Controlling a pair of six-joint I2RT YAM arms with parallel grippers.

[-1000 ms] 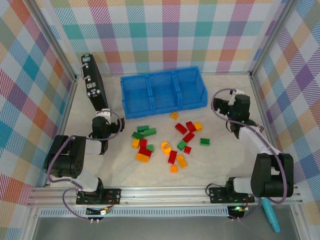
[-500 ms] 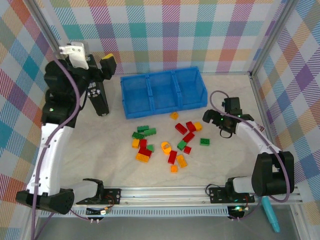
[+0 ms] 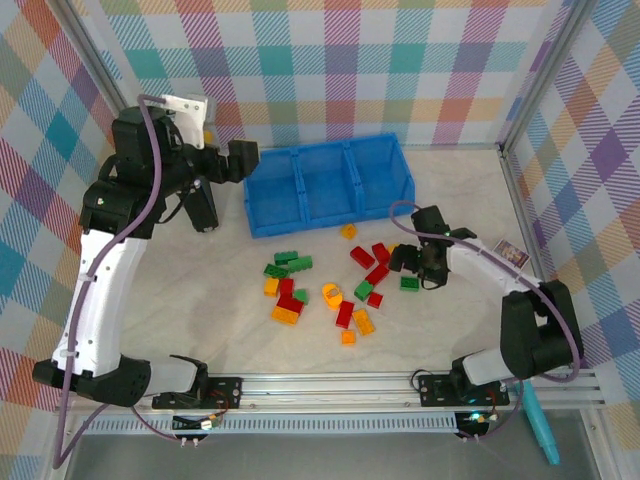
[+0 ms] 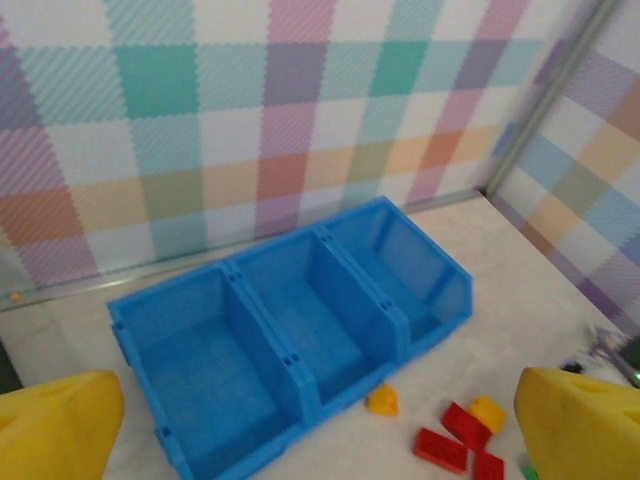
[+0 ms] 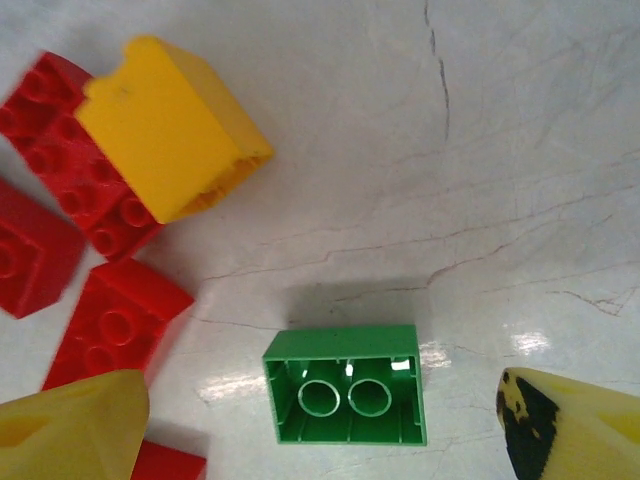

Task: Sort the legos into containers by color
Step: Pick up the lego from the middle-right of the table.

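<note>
Legos: we see them scattered loose on the counter [image 3: 460,190] just in front of the blue containers [image 3: 327,186], red, orange-yellow and green mixed; none lies in a compartment yet.
Target brick: green lego [image 5: 345,398] upside down, hollow underside facing the right wrist camera, apart from the red and yellow bricks near it.
Handling: we judge it light, rigid and smooth-walled, likely to skid or tip if pushed from one side only.
Where to hold: across its two short flat end walls, squarely and low.
Right gripper [image 5: 320,420]: its yellow fingers [image 5: 70,425] stand wide on either side of the green lego, not touching it.
Left gripper [image 4: 320,425]: fingers wide apart, holding nothing, raised beside the containers.
</note>
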